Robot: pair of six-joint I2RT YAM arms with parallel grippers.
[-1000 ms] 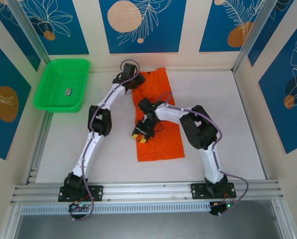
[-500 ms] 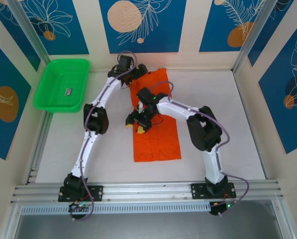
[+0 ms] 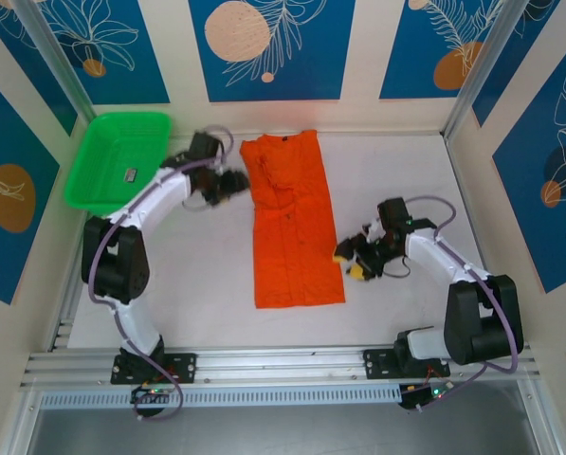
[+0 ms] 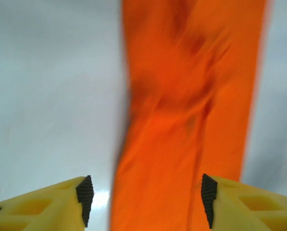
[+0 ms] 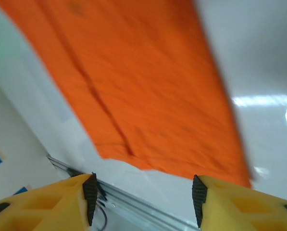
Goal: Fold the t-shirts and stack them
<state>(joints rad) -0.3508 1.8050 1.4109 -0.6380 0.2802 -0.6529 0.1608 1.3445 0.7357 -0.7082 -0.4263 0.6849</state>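
**Left arm** (image 3: 157,194) and **right arm** (image 3: 440,259): white tubular links joined by bulky black joints (image 3: 118,270), each on a black base (image 3: 136,365). A thin purplish cable (image 3: 432,200) runs along each arm from its base. **Left gripper** (image 4: 145,202) and **right gripper** (image 5: 143,197): yellow fingers (image 4: 42,204) with hollow cut-outs and black ridged pads (image 4: 85,197).

- No legible text, brand or number found.
- t-shirt (image 3: 292,227): small dark neck label (image 3: 285,139) at 12 o'clock, unreadable.
- green tray (image 3: 85,163): small grey tag (image 3: 131,174), possibly printed; illegible.
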